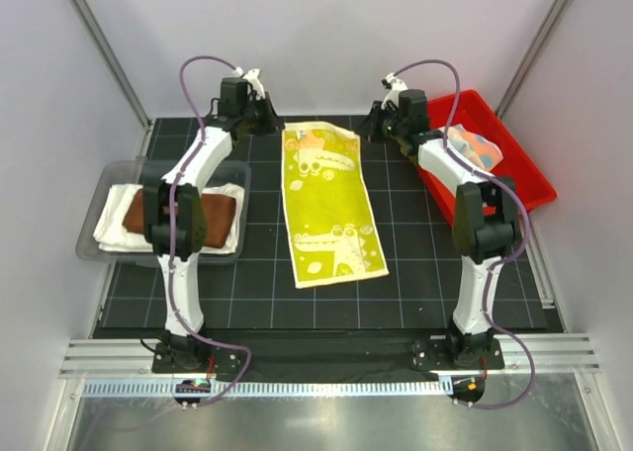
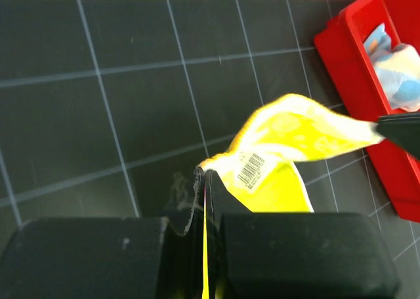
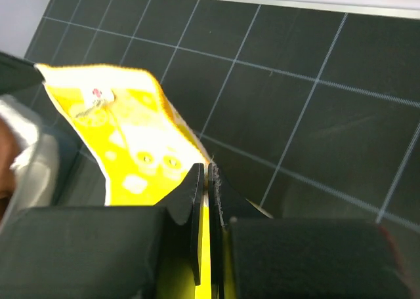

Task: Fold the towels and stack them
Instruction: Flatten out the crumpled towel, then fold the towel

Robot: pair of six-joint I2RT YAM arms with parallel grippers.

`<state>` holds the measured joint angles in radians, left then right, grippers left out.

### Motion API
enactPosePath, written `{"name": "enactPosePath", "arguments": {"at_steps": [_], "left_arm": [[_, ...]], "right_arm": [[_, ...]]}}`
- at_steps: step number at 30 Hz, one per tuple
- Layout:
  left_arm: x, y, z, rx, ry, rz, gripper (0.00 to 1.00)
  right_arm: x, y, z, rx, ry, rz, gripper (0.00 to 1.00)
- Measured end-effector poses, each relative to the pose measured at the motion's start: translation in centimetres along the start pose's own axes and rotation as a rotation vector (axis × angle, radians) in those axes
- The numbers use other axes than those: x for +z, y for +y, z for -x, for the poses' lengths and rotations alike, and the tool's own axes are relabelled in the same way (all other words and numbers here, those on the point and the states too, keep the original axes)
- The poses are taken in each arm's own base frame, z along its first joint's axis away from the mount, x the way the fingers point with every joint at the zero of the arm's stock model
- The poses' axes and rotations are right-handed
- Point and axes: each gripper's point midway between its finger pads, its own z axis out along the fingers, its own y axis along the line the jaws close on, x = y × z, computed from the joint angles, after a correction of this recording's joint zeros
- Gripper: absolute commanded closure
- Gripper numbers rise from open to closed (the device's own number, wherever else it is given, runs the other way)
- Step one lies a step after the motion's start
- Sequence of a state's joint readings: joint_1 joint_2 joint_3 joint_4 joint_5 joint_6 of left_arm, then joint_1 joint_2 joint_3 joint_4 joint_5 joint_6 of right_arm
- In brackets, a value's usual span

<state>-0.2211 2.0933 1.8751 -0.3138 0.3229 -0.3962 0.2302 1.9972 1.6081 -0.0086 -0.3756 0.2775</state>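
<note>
Clamping the two far corners of the yellow towel (image 1: 331,209) is the step in hand. The left pincer (image 1: 273,123) is closed on the corner at 11 o'clock and the right pincer (image 1: 372,125) is closed on the corner at 1 o'clock. Each wrist view shows yellow cloth pinched between fingers pressed together. The towel, printed with pale crocodiles, lies lengthwise at the centre of the dark gridded worktop (image 1: 425,263), with its near edge toward 6 o'clock. Most of it rests flat, while the gripped corners appear lifted and curled in the wrist views. Holding both corners at once leaves the far edge slack and bowed. Judging by the task, this suits drawing that edge toward 6 o'clock and laying it over the near half as a first fold. In the left wrist view a barcode label (image 2: 251,170) shows on the lifted corner, so the underside is turned up there. At 9 o'clock a clear bin (image 1: 94,224) holds the cream-white towel (image 1: 117,235) with the brown towel (image 1: 218,214) folded on top of it; this appears to be the stack that receives finished items. At 2 o'clock a red bin (image 1: 529,179) holds the pastel towel (image 1: 477,146), crumpled and not yet folded, so it is probably awaiting work. Both bins sit apart from the yellow towel.
</note>
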Motion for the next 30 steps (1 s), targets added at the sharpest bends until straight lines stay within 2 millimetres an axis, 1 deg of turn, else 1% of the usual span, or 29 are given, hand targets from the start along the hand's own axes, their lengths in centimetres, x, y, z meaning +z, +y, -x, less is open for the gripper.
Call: {"name": "enactPosePath", "arguments": {"at_steps": [2,4,5,10,11,13,15,19,21,25,30], "left_arm": [[1.5,0.5,0.6,0.001,-0.008,-0.035,1.00],[2.2,0.8,1.5,0.003,-0.026,-0.065,1.00],[2.3,1.0,1.7,0.004,-0.030,-0.077,1.00],[2.2,0.9,2.2,0.016,-0.047,-0.126,1.00],[2.2,0.8,2.0,0.018,-0.045,-0.136,1.00],[2.2,0.9,0.7,0.016,-0.024,-0.147,1.00],[2.0,1.2,-1.4,0.001,0.019,-0.147,1.00],[0.4,1.6,-6.0,-0.033,0.105,-0.140,1.00],[-0.8,1.3,-7.8,-0.041,0.140,-0.141,1.00],[-3.6,0.0,-9.8,-0.020,0.160,-0.149,1.00],[-6.5,-2.3,-10.6,0.012,0.147,-0.173,1.00]], "right_arm": [[1.8,-1.1,-0.6,-0.016,-0.001,0.021,0.99],[3.0,-1.7,-0.2,-0.044,-0.017,0.044,0.99],[3.3,-1.8,0.2,-0.058,-0.029,0.056,0.99],[2.8,-2.0,2.5,-0.143,-0.090,0.092,0.99],[2.6,-2.1,2.7,-0.155,-0.094,0.095,0.99],[2.0,-2.2,2.8,-0.180,-0.093,0.105,0.99],[1.0,-2.3,2.3,-0.204,-0.082,0.109,0.99],[-1.2,-2.0,0.0,-0.221,-0.023,0.113,0.99],[-2.1,-1.7,-1.3,-0.221,0.006,0.120,0.99],[-4.0,-0.9,-3.6,-0.205,0.056,0.131,0.99],[-7.6,0.0,-6.2,-0.179,0.091,0.121,0.99]]}}
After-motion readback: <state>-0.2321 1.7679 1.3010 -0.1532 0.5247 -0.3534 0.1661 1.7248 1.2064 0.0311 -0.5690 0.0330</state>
